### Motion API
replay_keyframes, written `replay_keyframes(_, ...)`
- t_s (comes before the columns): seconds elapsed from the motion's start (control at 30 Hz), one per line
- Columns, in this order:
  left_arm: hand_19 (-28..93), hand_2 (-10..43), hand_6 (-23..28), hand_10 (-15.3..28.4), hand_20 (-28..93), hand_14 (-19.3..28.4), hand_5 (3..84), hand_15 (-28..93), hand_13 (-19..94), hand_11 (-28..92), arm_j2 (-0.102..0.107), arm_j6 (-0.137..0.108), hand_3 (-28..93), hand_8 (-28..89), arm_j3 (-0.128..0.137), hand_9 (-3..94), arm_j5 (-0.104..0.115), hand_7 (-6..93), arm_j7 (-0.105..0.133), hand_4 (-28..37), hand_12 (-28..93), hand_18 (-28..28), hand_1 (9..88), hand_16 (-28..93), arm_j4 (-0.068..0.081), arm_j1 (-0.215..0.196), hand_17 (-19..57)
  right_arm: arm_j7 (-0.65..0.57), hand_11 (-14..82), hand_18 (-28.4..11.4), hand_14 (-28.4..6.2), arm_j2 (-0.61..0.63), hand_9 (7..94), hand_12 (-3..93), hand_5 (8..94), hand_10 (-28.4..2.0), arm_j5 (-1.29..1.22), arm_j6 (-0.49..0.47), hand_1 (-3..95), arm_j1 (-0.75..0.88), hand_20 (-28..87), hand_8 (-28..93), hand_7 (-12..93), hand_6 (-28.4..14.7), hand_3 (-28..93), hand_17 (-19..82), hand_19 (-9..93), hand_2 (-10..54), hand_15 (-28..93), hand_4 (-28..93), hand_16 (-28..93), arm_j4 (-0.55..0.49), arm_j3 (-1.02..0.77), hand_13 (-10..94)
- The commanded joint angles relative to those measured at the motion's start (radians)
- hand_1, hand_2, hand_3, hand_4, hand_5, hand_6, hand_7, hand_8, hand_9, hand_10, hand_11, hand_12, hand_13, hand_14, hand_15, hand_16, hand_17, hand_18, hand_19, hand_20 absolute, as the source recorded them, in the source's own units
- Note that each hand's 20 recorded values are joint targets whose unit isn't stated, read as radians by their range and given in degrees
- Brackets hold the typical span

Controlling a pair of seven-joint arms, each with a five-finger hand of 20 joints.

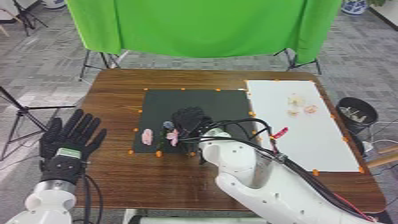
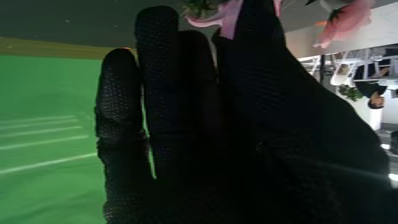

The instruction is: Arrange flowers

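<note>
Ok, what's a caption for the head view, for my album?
The robot's right hand beside pink flowers on the black mat, its left hand spread open.

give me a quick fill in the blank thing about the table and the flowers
The hand over the dark mat is the robot's ____ one.
The leftmost flower on that mat is ____.
The sheet to the right of the mat is ____.
The cloth hanging beyond the table is ____.

Missing words: right; pink; white; green
</note>
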State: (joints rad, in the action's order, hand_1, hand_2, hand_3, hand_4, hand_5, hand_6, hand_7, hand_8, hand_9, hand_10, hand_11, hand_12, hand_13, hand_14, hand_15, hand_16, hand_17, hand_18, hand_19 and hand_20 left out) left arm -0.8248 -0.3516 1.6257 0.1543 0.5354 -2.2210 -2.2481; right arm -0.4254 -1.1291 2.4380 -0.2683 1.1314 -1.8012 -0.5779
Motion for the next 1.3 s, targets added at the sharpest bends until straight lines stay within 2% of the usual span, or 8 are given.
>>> replay_keyframes(0.03,41,16.4,9.4,16.0,11,15.7,41.9,40,28,23,-0.013,0.005,71,-9,0.011,38.3,0.005,17.0,-0.01,-28.3,13,15.4,28.4,-6,-0.001,-0.012,-7.8,-0.016,12.2,-21.3,-9.9,0.033,63.6,14.8,62.2,-13.0,-0.011,-0.03,48.9,0.044,27,-13,19,-0.6,78,31,74,-9.5,33,-28,24,-0.119,-0.077,67)
replay_keyframes(0.3,41,16.4,9.4,16.0,11,15.7,41.9,40,28,23,-0.005,0.027,71,-9,0.016,38.3,-0.013,17.0,-0.003,-28.3,13,15.4,28.4,-6,-0.003,-0.026,-7.8,-0.05,10.5,-22.9,-10.5,0.173,55.8,14.3,48.8,-14.9,-0.008,-0.009,46.7,0.095,32,-12,15,-3.0,78,30,81,-9.5,40,-28,22,-0.24,-0.223,64)
replay_keyframes(0.43,41,16.4,9.4,16.0,11,15.7,41.9,40,28,23,-0.001,0.039,71,-9,0.009,38.3,-0.022,17.0,0.003,-28.3,13,15.4,28.4,-6,-0.002,-0.025,-7.8,-0.148,9.8,-23.1,-11.0,0.247,53.4,14.4,47.7,-15.4,-0.056,0.018,46.2,0.154,33,-11,13,-3.3,77,30,80,-9.5,41,-28,21,-0.21,-0.376,62)
replay_keyframes(0.53,41,16.4,9.4,16.0,11,15.7,41.9,40,28,23,-0.002,0.037,71,-9,0.01,38.3,-0.021,17.0,0.011,-28.3,13,15.4,28.4,-6,-0.006,-0.022,-7.8,-0.191,8.9,-23.0,-11.1,0.307,49.3,13.7,46.7,-14.9,-0.086,0.141,46.2,0.23,33,-11,13,-3.7,77,30,80,-9.5,45,-28,20,-0.152,-0.492,62)
replay_keyframes(0.6,41,16.4,9.4,16.0,11,15.7,41.9,40,28,23,0.007,0.037,71,-9,0.013,38.3,-0.009,17.0,0.039,-28.3,13,15.4,28.4,-6,-0.015,-0.035,-7.8,-0.21,8.6,-22.8,-10.8,0.343,48.0,13.2,45.8,-13.8,-0.115,0.108,46.9,0.257,33,-11,14,-3.3,77,31,81,-9.5,50,-28,20,-0.122,-0.559,63)
replay_keyframes(0.67,41,16.4,9.4,16.0,11,15.7,41.9,40,28,23,0.006,0.046,71,-9,0.006,38.3,-0.022,17.0,0.028,-28.3,13,15.4,28.4,-6,-0.006,-0.024,-7.8,-0.235,8.5,-22.8,-10.1,0.37,47.8,12.9,46.0,-12.7,-0.161,0.067,48.1,0.293,34,-12,14,-2.8,75,31,81,-9.5,52,-28,21,-0.109,-0.629,64)
replay_keyframes(0.9,41,16.4,9.4,16.0,11,15.7,41.9,40,28,23,0.004,0.038,71,-9,0.012,38.3,-0.01,17.0,0.033,-28.3,13,15.4,28.4,-6,-0.006,-0.042,-7.8,-0.202,8.9,-21.9,-7.1,0.366,52.5,12.1,52.8,-9.7,-0.211,-0.013,55.5,0.278,36,-12,15,-1.3,67,31,79,-9.5,44,-28,31,0.017,-0.658,66)
replay_keyframes(1.3,41,16.4,9.4,16.0,11,15.7,41.9,40,28,23,0.004,0.021,71,-9,0.023,38.3,-0.011,17.0,0.044,-28.3,13,15.4,28.4,-6,-0.028,-0.07,-7.8,-0.135,8.4,-20.7,-4.6,0.313,50.4,11.0,51.7,-8.2,-0.214,-0.032,61.4,0.224,37,-13,17,0.4,63,31,77,-9.5,35,-28,36,0.099,-0.593,67)
